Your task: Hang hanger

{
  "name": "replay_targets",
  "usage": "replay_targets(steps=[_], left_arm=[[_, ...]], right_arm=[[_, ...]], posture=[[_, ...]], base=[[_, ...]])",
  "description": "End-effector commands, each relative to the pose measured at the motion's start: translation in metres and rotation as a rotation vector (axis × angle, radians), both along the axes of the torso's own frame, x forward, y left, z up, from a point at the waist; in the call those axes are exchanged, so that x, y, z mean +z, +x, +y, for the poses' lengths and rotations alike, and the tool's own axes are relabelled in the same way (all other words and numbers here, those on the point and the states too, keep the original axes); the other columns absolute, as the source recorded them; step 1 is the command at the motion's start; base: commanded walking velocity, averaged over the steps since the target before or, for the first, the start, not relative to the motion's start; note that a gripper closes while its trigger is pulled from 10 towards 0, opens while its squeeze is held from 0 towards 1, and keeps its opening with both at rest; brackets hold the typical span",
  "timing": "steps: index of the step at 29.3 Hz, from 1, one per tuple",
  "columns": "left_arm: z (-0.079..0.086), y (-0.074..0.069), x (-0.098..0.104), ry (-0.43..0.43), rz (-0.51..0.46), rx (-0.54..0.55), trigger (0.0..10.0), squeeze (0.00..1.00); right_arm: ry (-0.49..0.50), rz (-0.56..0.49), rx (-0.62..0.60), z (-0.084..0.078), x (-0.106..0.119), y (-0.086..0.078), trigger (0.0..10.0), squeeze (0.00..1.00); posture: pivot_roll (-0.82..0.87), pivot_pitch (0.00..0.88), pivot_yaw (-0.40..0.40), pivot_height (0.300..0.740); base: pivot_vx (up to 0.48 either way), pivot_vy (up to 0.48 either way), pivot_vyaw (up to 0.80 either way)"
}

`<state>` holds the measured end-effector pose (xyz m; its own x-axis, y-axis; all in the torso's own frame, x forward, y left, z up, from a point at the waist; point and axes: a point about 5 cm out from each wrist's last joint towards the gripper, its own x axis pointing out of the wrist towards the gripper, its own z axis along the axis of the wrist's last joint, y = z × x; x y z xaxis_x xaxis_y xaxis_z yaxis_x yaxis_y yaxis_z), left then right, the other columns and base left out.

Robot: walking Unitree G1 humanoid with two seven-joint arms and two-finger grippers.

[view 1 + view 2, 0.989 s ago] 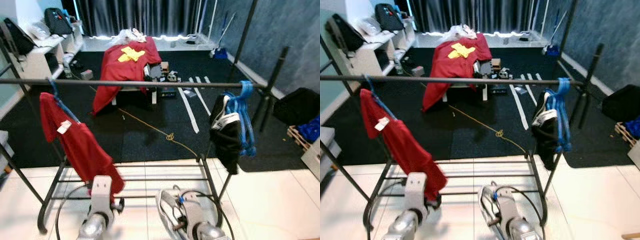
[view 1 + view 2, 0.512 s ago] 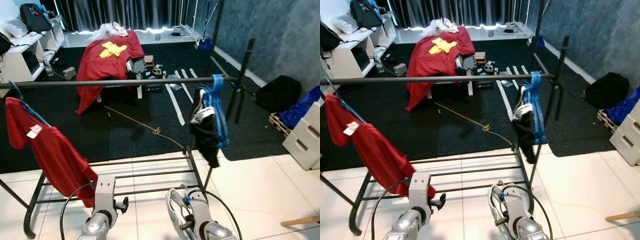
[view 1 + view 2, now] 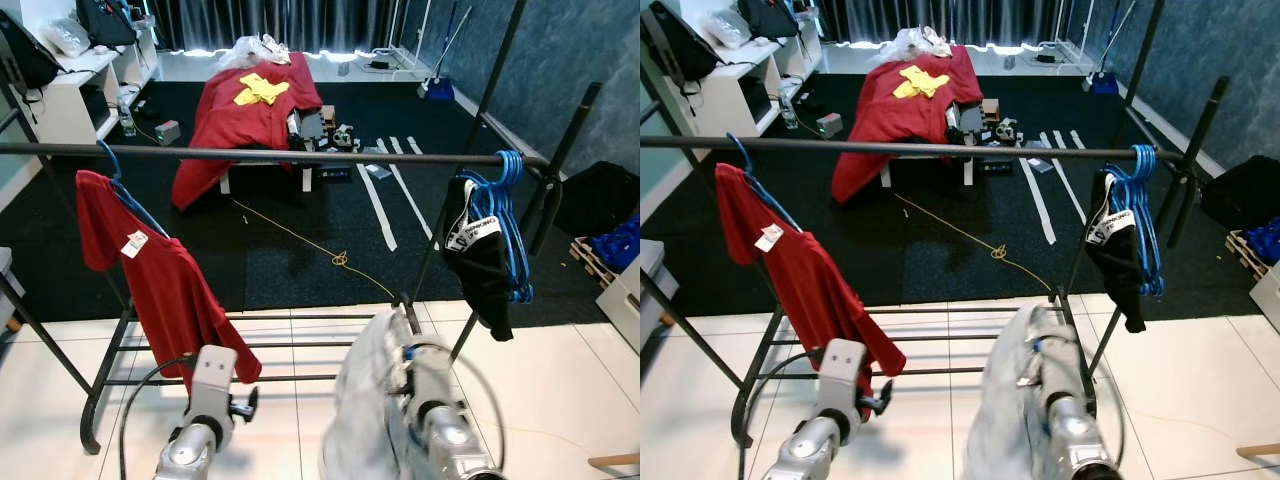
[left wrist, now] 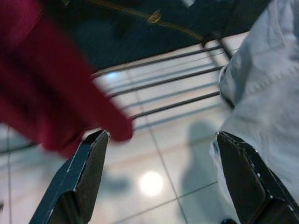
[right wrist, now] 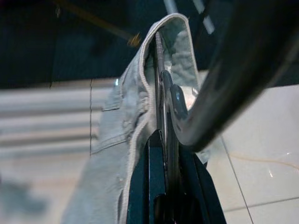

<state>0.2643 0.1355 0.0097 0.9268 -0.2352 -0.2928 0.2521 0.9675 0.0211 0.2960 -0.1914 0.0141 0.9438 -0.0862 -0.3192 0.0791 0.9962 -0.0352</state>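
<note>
The hanger [image 5: 164,100], thin metal edge-on inside a pale grey, stitched denim-like garment [image 3: 362,400], hangs low before the clothes rack [image 3: 300,155], its long axis running away from the robot. The right pincer [image 5: 161,149] is clamped on the hanger. The left pincer [image 4: 161,154] hangs spread apart over glossy white floor tiles [image 3: 560,390]. On the round black rail hang a red T-shirt [image 3: 160,280] with a small white tag, print unreadable, and blue hangers [image 3: 505,225] with a black garment [image 3: 480,270].

Daylight is flaring at far curtains [image 3: 280,20]; white tiles [image 3: 560,380] are glaring. Grey garment [image 3: 365,400] is smearing; both wrist views are blurring, dim background.
</note>
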Motion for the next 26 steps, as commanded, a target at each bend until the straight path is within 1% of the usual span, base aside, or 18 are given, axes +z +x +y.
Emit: replay_targets(steps=[1, 2, 4, 6, 7, 8, 9, 11, 13, 14, 15, 16, 17, 19, 21, 24, 25, 26], left_arm=[[-0.005, 0.001, 0.007, -0.012, -0.041, -0.04, 10.0, 0.0], [-0.004, 0.002, 0.011, -0.005, -0.063, -0.055, 10.0, 0.0], [-0.004, 0.002, 0.011, -0.005, -0.063, -0.055, 10.0, 0.0], [0.0, 0.005, 0.017, 0.028, -0.086, -0.052, 10.0, 0.0], [0.0, 0.005, 0.017, 0.028, -0.086, -0.052, 10.0, 0.0], [0.003, 0.006, 0.017, 0.045, -0.083, -0.032, 10.0, 0.0], [0.003, 0.006, 0.017, 0.045, -0.083, -0.032, 10.0, 0.0], [0.008, 0.008, 0.015, 0.068, -0.055, 0.032, 10.0, 0.0], [0.008, 0.008, 0.015, 0.068, -0.055, 0.032, 10.0, 0.0], [0.011, 0.01, 0.014, 0.081, -0.043, 0.063, 10.0, 0.0], [0.011, 0.01, 0.014, 0.081, -0.043, 0.063, 10.0, 0.0], [0.012, 0.011, 0.014, 0.077, -0.034, 0.085, 10.0, 0.0], [0.012, 0.011, 0.014, 0.077, -0.034, 0.085, 10.0, 0.0], [0.014, 0.014, 0.016, 0.057, -0.03, 0.105, 10.0, 0.0], [0.015, 0.015, 0.018, 0.045, -0.033, 0.112, 10.0, 0.0], [0.015, 0.016, 0.02, 0.034, -0.04, 0.113, 10.0, 0.0], [0.014, 0.016, 0.022, 0.022, -0.049, 0.096, 10.0, 0.0], [0.014, 0.016, 0.022, 0.022, -0.049, 0.096, 10.0, 0.0]], right_arm=[[0.029, -0.092, 0.022, 0.002, 0.016, 0.01, 10.0, 0.0], [0.035, -0.094, 0.067, 0.006, 0.019, 0.014, 10.0, 0.0], [0.035, -0.094, 0.067, 0.006, 0.019, 0.014, 10.0, 0.0], [0.034, -0.058, 0.206, 0.016, 0.023, 0.021, 10.0, 0.0], [0.034, -0.058, 0.206, 0.016, 0.023, 0.021, 10.0, 0.0], [0.028, -0.021, 0.28, 0.021, 0.023, 0.023, 10.0, 0.0], [0.028, -0.021, 0.28, 0.021, 0.023, 0.023, 10.0, 0.0], [-0.006, 0.021, 0.372, 0.025, 0.026, 0.026, 10.0, 0.0], [-0.006, 0.021, 0.372, 0.025, 0.026, 0.026, 10.0, 0.0], [-0.026, 0.02, 0.394, 0.025, 0.029, 0.028, 10.0, 0.0], [-0.026, 0.02, 0.394, 0.025, 0.029, 0.028, 10.0, 0.0], [-0.081, 0.008, 0.428, 0.024, 0.034, 0.03, 10.0, 0.0], [-0.081, 0.008, 0.428, 0.024, 0.034, 0.03, 10.0, 0.0], [-0.164, -0.022, 0.466, 0.024, 0.041, 0.035, 10.0, 0.0], [-0.187, -0.044, 0.465, 0.024, 0.046, 0.038, 10.0, 0.0], [-0.189, -0.068, 0.448, 0.023, 0.051, 0.041, 10.0, 0.0], [-0.179, -0.104, 0.416, 0.024, 0.058, 0.045, 10.0, 0.0], [-0.179, -0.104, 0.416, 0.024, 0.058, 0.045, 10.0, 0.0]], posture=[[0.07, 0.002, -0.018, 0.74], [0.08, 0.004, -0.02, 0.74], [0.08, 0.004, -0.02, 0.74], [0.08, 0.005, -0.017, 0.74], [0.08, 0.005, -0.017, 0.74], [0.08, 0.006, -0.012, 0.74], [0.08, 0.006, -0.012, 0.74], [0.08, 0.01, -0.014, 0.74], [0.08, 0.01, -0.014, 0.74], [0.08, 0.014, -0.015, 0.74], [0.08, 0.014, -0.015, 0.74], [0.08, 0.02, -0.018, 0.74], [0.08, 0.02, -0.018, 0.74], [0.08, 0.021, -0.019, 0.74], [0.09, 0.026, -0.02, 0.74], [0.09, 0.028, -0.02, 0.74], [0.08, 0.032, -0.018, 0.74], [0.08, 0.032, -0.018, 0.74]], base=[[0.0, 0.0, 0.0], [0.0, 0.0, 0.0], [0.0, 0.0, 0.0], [0.0, 0.0, 0.0], [0.0, 0.0, 0.0], [0.0, 0.0, 0.0], [0.0, 0.0, 0.0], [0.0, 0.0, 0.0], [0.0, 0.0, 0.0], [0.0, 0.0, 0.0], [0.0, 0.0, 0.0], [0.0, 0.0, 0.0], [0.0, 0.0, 0.0], [0.0, 0.0, 0.0], [0.0, 0.0, 0.0], [0.0, 0.0, 0.0], [0.0, 0.0, 0.0], [0.0, 0.0, 0.0]])
